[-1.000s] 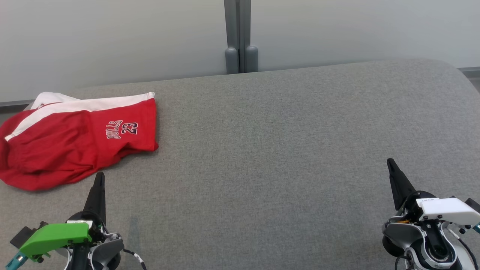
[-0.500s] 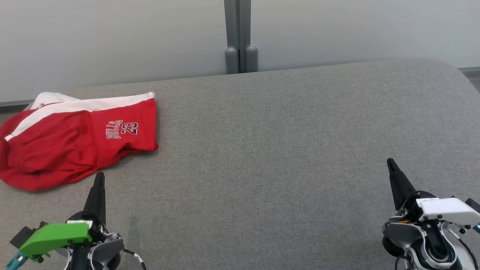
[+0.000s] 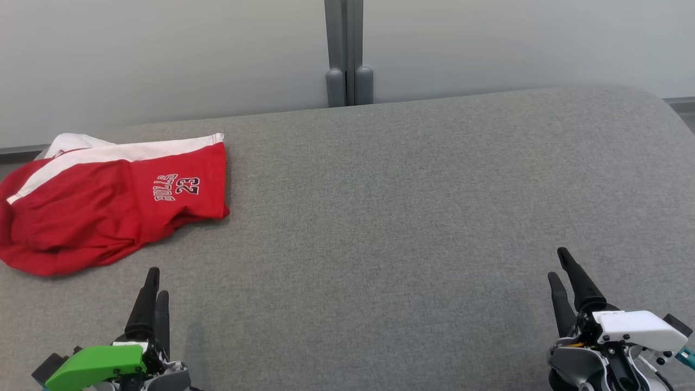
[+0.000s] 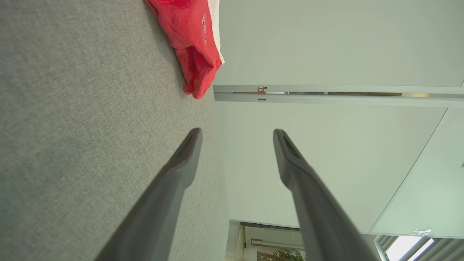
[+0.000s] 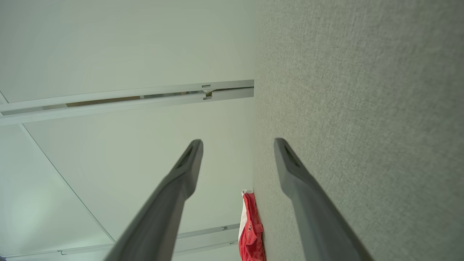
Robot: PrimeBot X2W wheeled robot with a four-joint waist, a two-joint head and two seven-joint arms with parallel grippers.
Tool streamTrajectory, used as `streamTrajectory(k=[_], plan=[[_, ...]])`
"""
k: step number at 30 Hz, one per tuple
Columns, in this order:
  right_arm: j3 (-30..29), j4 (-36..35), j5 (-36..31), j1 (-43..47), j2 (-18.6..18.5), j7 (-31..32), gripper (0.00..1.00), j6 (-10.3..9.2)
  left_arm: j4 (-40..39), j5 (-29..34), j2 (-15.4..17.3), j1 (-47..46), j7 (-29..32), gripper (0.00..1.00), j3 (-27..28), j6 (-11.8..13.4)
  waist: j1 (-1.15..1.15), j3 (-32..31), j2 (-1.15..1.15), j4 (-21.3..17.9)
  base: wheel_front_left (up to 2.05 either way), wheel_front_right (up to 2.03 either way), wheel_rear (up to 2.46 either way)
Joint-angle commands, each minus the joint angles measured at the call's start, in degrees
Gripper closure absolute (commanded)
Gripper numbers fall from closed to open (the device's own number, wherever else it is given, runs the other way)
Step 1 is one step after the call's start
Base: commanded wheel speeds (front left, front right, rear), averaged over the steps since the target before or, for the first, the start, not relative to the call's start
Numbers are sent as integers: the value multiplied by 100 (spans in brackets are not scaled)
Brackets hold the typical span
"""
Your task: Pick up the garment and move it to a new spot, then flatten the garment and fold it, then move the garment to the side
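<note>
The garment (image 3: 108,203) is a pair of red shorts with a white stripe and "BULLS 23" print, lying rumpled at the far left of the grey table. It also appears in the left wrist view as a red heap (image 4: 195,43) and in the right wrist view as a small red shape (image 5: 250,228). My left gripper (image 3: 157,282) sits at the lower left, just short of the garment's near edge, open and empty (image 4: 237,134). At the lower right, far from the garment, my right gripper (image 3: 559,263) is open too, with nothing between its fingers (image 5: 237,143).
The grey fabric-covered table (image 3: 391,206) spreads wide across the middle and right. A pale wall with a grey vertical post (image 3: 347,54) stands behind the table's far edge.
Both grippers have opened: each showed a single closed point before and now shows two spread fingers. Both have also pulled back slightly toward the near edge. The garment has not moved.
</note>
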Motion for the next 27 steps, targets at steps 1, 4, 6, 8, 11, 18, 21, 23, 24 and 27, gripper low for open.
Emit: streamTrajectory(k=[1,4,6,8,11,18,21,23,24,27], plan=[[62,-125,-48,-81,-21,-72,0,1,-145,50,14,-79,-69,0,-60,-4,0,2,0,0,0,0,0],[124,-164,-92,-61,-24,-161,0,1,-203,93,17,-46,-158,0,-141,-5,0,5,0,-1,0,0,0],[157,-180,-127,-50,-26,-217,0,1,-238,130,19,-27,-214,0,-188,-6,0,8,0,-1,0,0,0],[182,-186,-180,-42,-28,-271,0,1,-269,192,21,-11,-268,0,-223,-6,0,11,0,-1,0,0,0],[208,-196,-293,-40,-30,-347,0,2,-323,326,24,0,-344,0,-247,-7,0,16,0,-1,0,0,0],[236,-293,-826,-54,-36,-526,0,2,-500,963,30,2,-522,0,-276,49,0,32,0,-2,0,0,0],[236,-352,-1143,-53,-39,-598,0,2,-621,1368,33,-5,-595,0,-333,162,0,39,0,-3,0,0,0],[248,-398,-1375,-56,-40,-644,0,2,-698,1607,35,-8,-641,0,-379,241,0,44,0,-3,0,0,0],[262,-430,-1505,-57,-41,-670,0,2,-741,1738,36,-9,-667,0,-407,283,0,46,0,-3,0,0,0],[294,-534,-1855,-52,-43,-738,0,2,-845,2120,38,-3,-734,0,-499,390,0,54,0,-3,0,0,0]])
